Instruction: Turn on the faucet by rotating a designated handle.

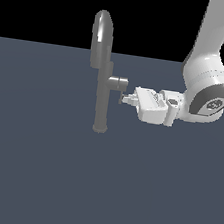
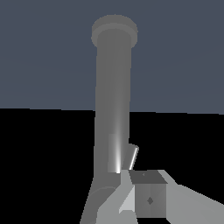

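The faucet (image 1: 103,90) is a tall glossy grey tube with an arched gooseneck top, standing on the dark floor. A short side stub (image 1: 119,82) sticks out toward the exterior view's right. Just below the stub's end hangs the handle (image 1: 121,98), a thin short rod. My gripper (image 1: 126,98) reaches in horizontally from the exterior view's right, its fingertips at the rod, and looks shut with nothing between the fingers. In the wrist view the faucet (image 2: 113,96) fills the middle. There the handle (image 2: 132,156) slants just beyond my fingertips (image 2: 148,197).
A flat dark grey-blue floor (image 1: 34,174) surrounds the faucet's base (image 1: 99,128). My white arm (image 1: 208,87) comes down from the upper part of the exterior view's right.
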`<move>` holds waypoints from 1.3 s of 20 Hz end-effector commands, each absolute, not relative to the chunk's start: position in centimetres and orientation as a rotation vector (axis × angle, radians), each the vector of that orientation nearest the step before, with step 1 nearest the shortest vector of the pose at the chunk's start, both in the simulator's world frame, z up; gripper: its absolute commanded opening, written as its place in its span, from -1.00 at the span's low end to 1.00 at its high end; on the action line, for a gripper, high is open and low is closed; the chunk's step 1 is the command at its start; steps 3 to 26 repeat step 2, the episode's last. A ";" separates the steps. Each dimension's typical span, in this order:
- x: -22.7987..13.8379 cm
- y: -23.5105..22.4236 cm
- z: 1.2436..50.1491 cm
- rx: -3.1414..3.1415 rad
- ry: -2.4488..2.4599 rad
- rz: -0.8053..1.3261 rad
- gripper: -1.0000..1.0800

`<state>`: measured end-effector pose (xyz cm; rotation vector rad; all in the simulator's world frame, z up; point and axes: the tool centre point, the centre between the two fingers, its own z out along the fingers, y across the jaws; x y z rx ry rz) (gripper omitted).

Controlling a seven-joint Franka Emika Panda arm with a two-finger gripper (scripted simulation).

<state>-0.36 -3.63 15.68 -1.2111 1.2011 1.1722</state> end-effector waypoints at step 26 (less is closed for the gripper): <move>-0.1 -2.2 13.5 -1.204 1.213 1.205 -1.00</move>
